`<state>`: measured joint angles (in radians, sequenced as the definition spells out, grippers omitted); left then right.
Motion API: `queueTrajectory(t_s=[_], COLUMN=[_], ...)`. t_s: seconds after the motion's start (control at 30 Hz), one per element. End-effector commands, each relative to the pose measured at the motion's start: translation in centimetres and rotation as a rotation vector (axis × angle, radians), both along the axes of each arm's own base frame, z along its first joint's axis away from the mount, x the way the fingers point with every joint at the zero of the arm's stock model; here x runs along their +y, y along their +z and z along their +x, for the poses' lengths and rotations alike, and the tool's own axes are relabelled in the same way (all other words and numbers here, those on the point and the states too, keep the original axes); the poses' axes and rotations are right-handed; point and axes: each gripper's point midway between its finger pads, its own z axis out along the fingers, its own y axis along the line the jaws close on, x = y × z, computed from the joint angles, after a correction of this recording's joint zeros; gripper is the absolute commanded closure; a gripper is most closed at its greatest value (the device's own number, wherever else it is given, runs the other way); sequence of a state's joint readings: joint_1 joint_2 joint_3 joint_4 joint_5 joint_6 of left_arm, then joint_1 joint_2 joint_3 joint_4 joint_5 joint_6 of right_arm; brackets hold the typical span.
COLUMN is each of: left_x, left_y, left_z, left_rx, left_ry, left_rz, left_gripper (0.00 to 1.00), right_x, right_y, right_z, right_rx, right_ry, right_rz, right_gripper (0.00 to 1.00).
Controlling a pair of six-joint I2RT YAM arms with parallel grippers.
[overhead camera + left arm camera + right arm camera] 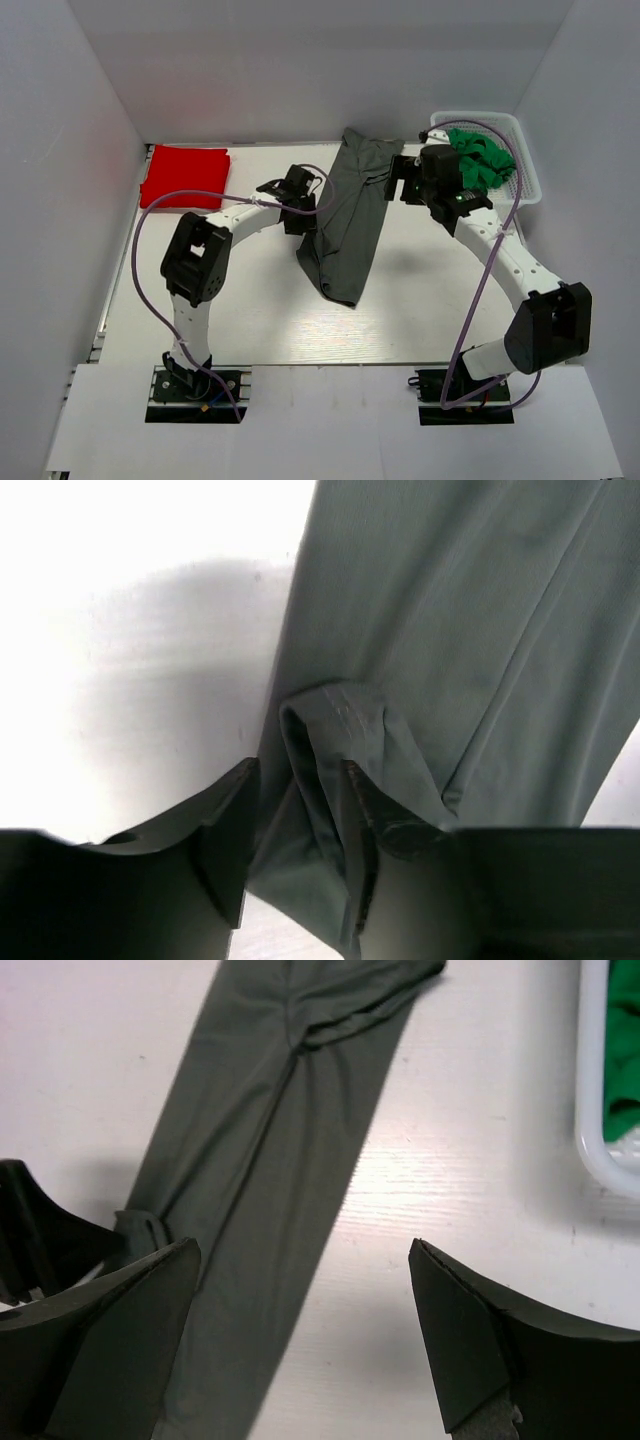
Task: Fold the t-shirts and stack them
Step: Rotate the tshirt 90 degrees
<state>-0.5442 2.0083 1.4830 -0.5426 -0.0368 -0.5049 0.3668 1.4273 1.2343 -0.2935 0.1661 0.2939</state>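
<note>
The dark charcoal grey t-shirt [345,220] lies on the table as a long narrow strip running from the back toward the front. The bright red t-shirt [185,177] lies folded at the back left. My left gripper [302,207] is at the strip's left edge, and in the left wrist view it [300,775] is closing on a raised fold of the grey t-shirt [450,630]. My right gripper [402,180] hovers at the strip's right edge. In the right wrist view it [302,1247] is wide open and empty over the grey t-shirt [260,1130] and bare table.
A white basket [520,135] holding green cloth [478,160] stands at the back right, close behind my right wrist; its rim [592,1110] shows in the right wrist view. White walls enclose the table on three sides.
</note>
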Motion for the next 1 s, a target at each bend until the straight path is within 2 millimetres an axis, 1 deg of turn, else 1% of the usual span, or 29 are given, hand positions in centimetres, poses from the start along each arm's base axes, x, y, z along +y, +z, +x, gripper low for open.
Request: queueTrajectory(t_s=[0.0,0.07,0.1,0.23,0.3,0.33,0.37,0.4,0.43,0.47,0.53,0.57,0.6,0.63,0.67,0.7,0.8,0.9,0.93,0.97], left_x=[-1.3,-1.6,-1.6,-1.9,-2.3,-2.5,-2.5,-2.8,-2.8,-2.8,-2.7,-2.7,-2.4,-2.5,-2.4,-2.4,-1.9,-1.8,-1.5,-1.3], left_y=[2.1,1.7,1.5,0.8,0.9,1.0,1.0,1.2,0.8,0.8,0.7,0.7,0.5,1.0,0.8,1.2,2.2,3.2,3.8,4.0], left_z=[1.7,1.8,1.8,2.0,1.8,2.0,2.0,2.1,2.1,2.1,1.9,1.9,1.8,1.8,1.6,1.6,0.8,-1.7,-2.5,-3.2], left_rx=[-0.060,-0.054,-0.055,-0.048,-0.035,-0.047,-0.047,-0.050,-0.042,-0.039,-0.031,-0.031,-0.024,-0.029,-0.018,-0.026,-0.010,0.016,0.018,0.033], left_ry=[-0.021,-0.018,-0.018,-0.016,-0.022,-0.023,-0.023,-0.018,-0.018,-0.009,-0.009,-0.009,-0.003,0.006,0.006,0.006,0.007,-0.018,-0.024,-0.029], left_rz=[-0.071,-0.084,-0.084,-0.096,-0.118,-0.125,-0.125,-0.143,-0.139,-0.144,-0.140,-0.139,-0.127,-0.137,-0.130,-0.135,-0.126,-0.119,-0.127,-0.129], left_gripper=[0.53,0.54,0.57,0.58,0.58,0.58,0.61,0.64,0.68,0.77,0.85,0.94,0.98,1.00,1.00,1.00,1.00,1.00,1.00,1.00], right_x=[-2.0,-2.4,-2.5,-2.7,-3.0,-3.0,-3.0,-3.1,-3.2,-3.2,-3.1,-3.1,-3.0,-3.0,-3.1,-3.0,-2.7,-2.5,-2.5,-2.4], right_y=[1.4,1.4,1.4,1.2,0.8,0.8,1.0,0.7,0.6,0.4,0.1,0.1,-0.2,-0.3,-0.4,-0.4,-0.7,-1.1,-1.4,-1.4], right_z=[-0.7,-1.0,-1.0,-1.4,-1.6,-1.6,-1.8,-1.8,-1.9,-2.0,-2.1,-2.2,-2.2,-2.2,-2.2,-2.3,-2.5,-2.8,-3.0,-3.2], right_rx=[-0.027,-0.019,-0.017,-0.006,0.008,0.011,0.007,0.012,0.015,0.021,0.030,0.034,0.040,0.042,0.045,0.047,0.060,0.071,0.080,0.079], right_ry=[-0.088,-0.101,-0.104,-0.106,-0.114,-0.114,-0.113,-0.116,-0.121,-0.120,-0.118,-0.115,-0.112,-0.114,-0.116,-0.114,-0.103,-0.088,-0.085,-0.079], right_rz=[-0.013,-0.017,-0.021,-0.021,-0.029,-0.030,-0.027,-0.025,-0.024,-0.028,-0.023,-0.016,-0.016,-0.016,-0.016,-0.015,0.001,0.005,0.009,0.011], right_gripper=[0.10,0.10,0.10,0.10,0.10,0.10,0.10,0.10,0.10,0.10,0.10,0.10,0.10,0.10,0.10,0.10,0.10,0.10,0.10,0.10])
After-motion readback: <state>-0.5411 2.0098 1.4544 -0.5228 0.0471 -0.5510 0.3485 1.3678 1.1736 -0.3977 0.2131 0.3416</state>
